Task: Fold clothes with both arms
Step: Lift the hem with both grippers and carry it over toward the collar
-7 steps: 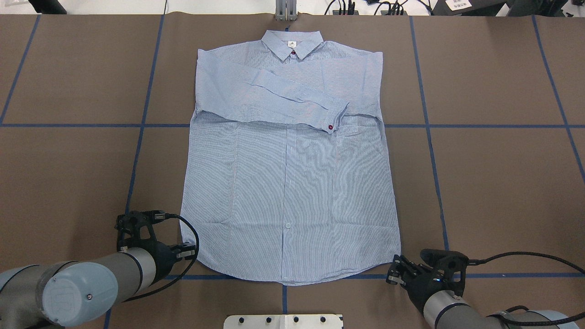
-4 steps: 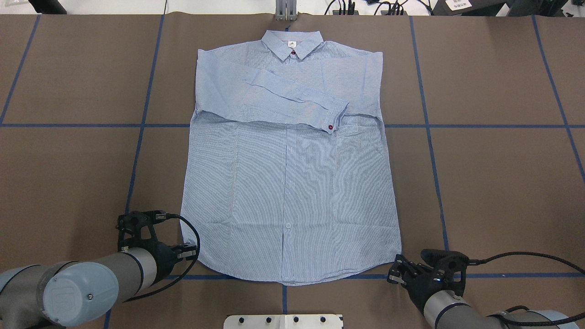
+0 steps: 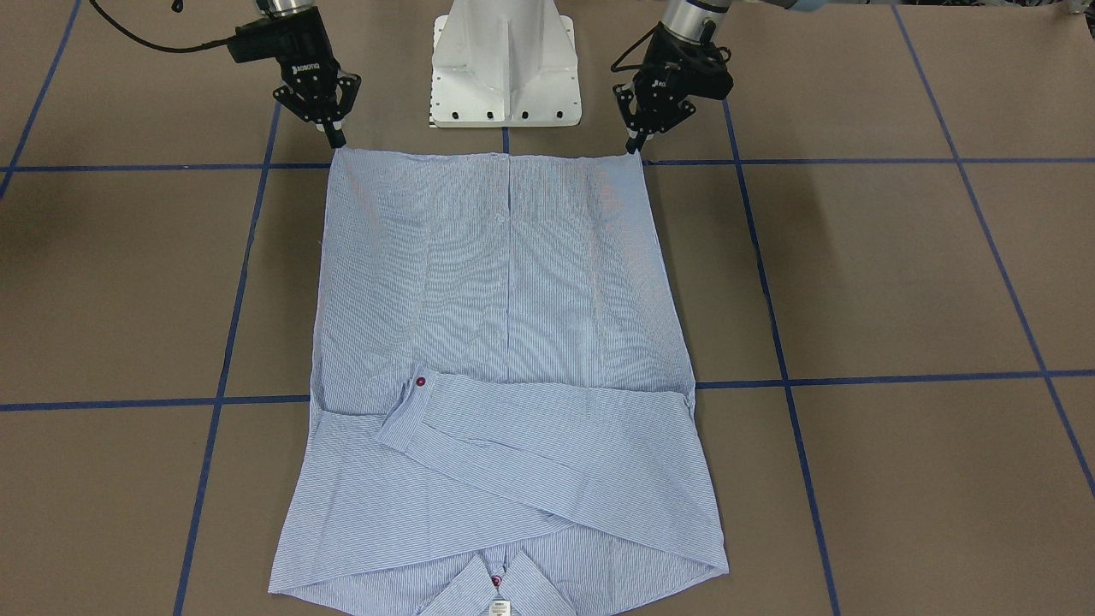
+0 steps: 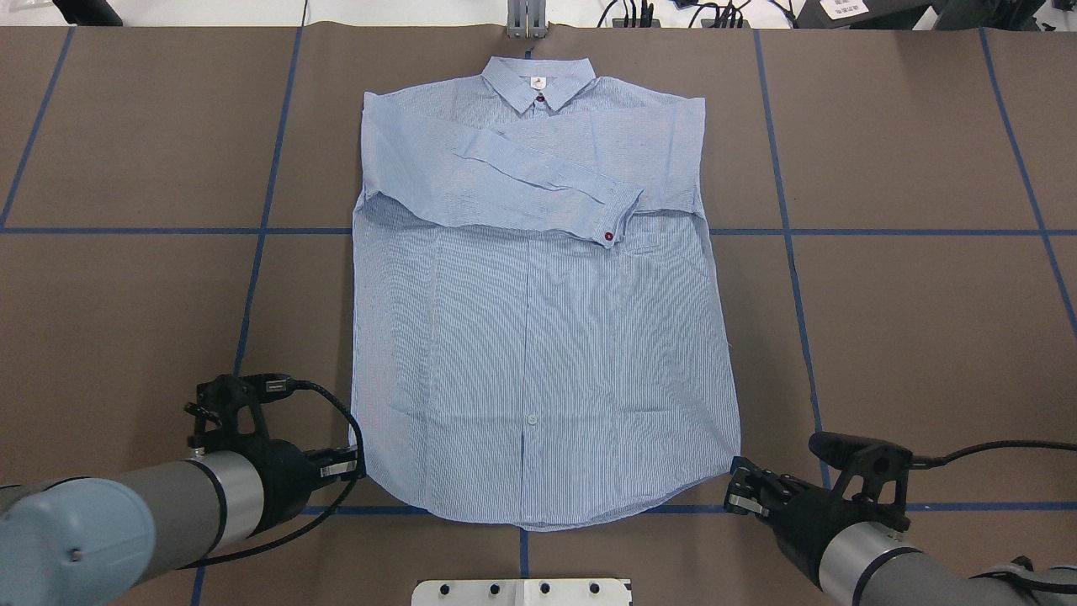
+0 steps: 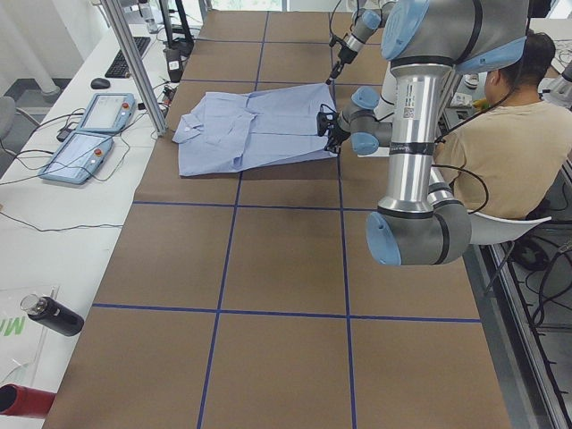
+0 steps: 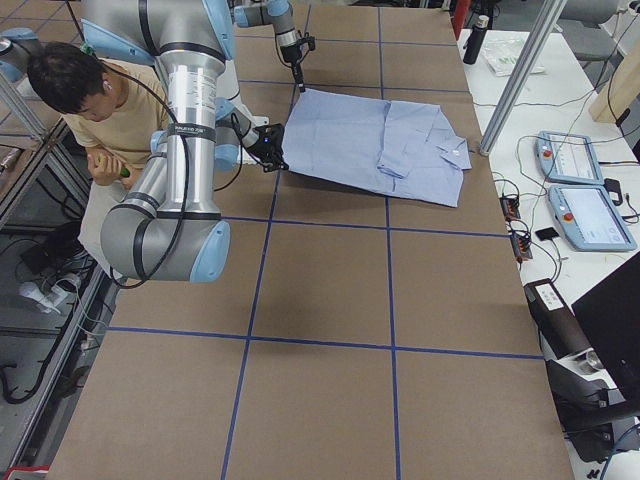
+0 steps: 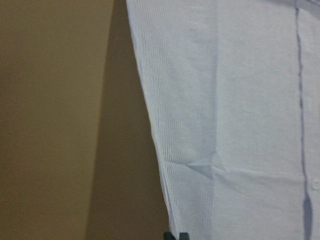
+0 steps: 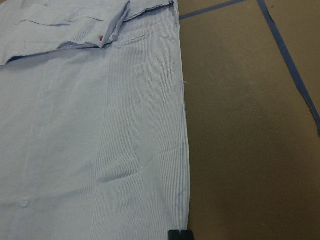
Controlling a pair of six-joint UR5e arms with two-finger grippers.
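The striped shirt (image 4: pixel 538 337) is spread front-up in the middle of the brown bench (image 4: pixel 925 337), its collar (image 4: pixel 538 80) at the far side from the robot and its hem towards the white pedestal (image 3: pixel 505 60). Both sleeves are folded across the chest, one over the other. The upper cuff, with its red button (image 4: pixel 607 236), ends just beside the chest pocket (image 4: pixel 655 244). The left gripper (image 4: pixel 355 461) sits at the hem corner on the robot's left and the right gripper (image 4: pixel 734 495) at the opposite corner. Each has its fingers pressed together on the cloth, pinching a corner of the shirt. Each wrist camera shows dark fingertips (image 7: pixel 171 236) clamped on the very edge of the fabric at the bottom of the view. Seen from across the bench, the hem runs as a straight, taut line between the two grippers. From either end of the bench, that end of the shirt is plainly lifted off the surface and throws a shadow beneath it, while the collar end and the folded sleeves lie flat. A small crease shows in the cloth just above the left gripper's hold. Blue tape lines (image 4: pixel 252 295) divide the bench into squares, and one of them passes under the shirt at about sleeve level. A person (image 5: pixel 509 134) in a beige top sits behind the robot, and two control panels (image 5: pixel 79 154) with screens lie on the white table beyond the collar end.
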